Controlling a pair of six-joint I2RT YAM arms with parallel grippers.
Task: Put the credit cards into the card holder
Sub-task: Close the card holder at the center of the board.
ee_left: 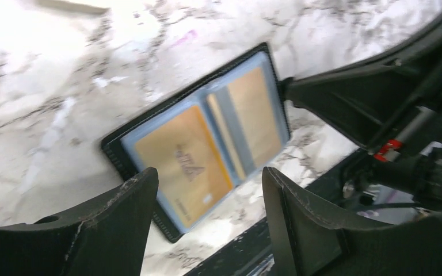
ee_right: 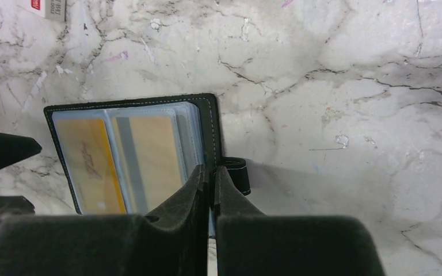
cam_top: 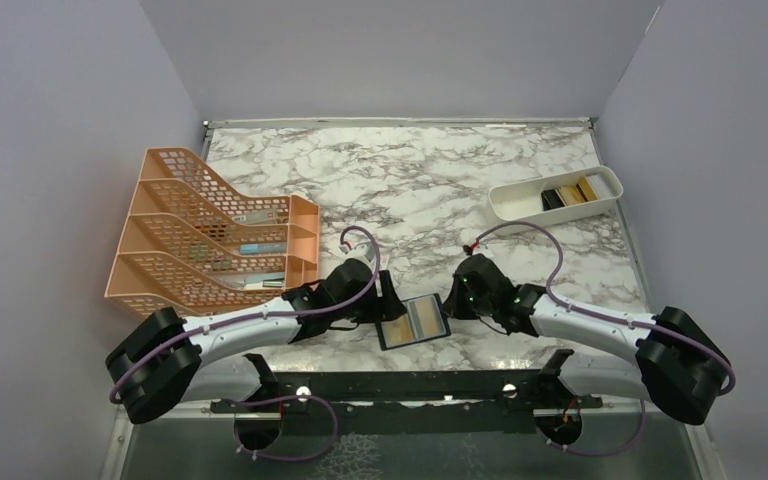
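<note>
The black card holder (cam_top: 413, 322) lies open on the marble near the front edge, its blue-grey sleeves up. A yellow-gold card (ee_left: 181, 164) sits in its left sleeve and a paler gold card (ee_left: 256, 115) in its right sleeve. Both also show in the right wrist view, the left one (ee_right: 89, 164) and the right one (ee_right: 152, 152). My right gripper (ee_right: 210, 169) is shut on the holder's right edge (ee_right: 209, 126), beside its strap loop (ee_right: 239, 172). My left gripper (ee_left: 207, 172) is open and empty, just above the holder's left half. No black card shows at the holder.
A long white tray (cam_top: 520, 195) at the back right holds dark and gold flat pieces. An orange mesh file rack (cam_top: 210, 235) stands at the left. A small white piece with a red mark (ee_right: 49, 7) lies beyond the holder. The black front rail (cam_top: 390, 385) is close in front of it.
</note>
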